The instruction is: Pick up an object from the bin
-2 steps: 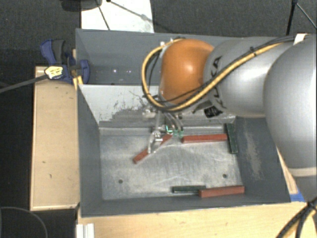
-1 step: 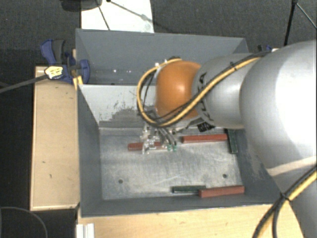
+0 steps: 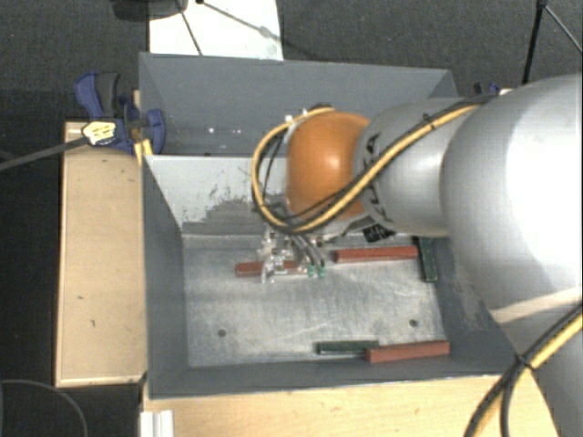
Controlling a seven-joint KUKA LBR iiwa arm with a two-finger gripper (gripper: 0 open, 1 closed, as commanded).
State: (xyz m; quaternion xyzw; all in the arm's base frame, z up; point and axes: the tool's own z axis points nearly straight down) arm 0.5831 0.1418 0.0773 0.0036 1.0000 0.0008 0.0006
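Here, pincer (image 3: 291, 268) over left red bar (image 3: 373, 255); other bars (image 3: 410, 351), green stick (image 3: 346, 347) apart.

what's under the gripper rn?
A red-brown bar lying on the bin floor; its left end sticks out on one side of the gripper. Its other end is covered by the gripper, so contact can't be judged.
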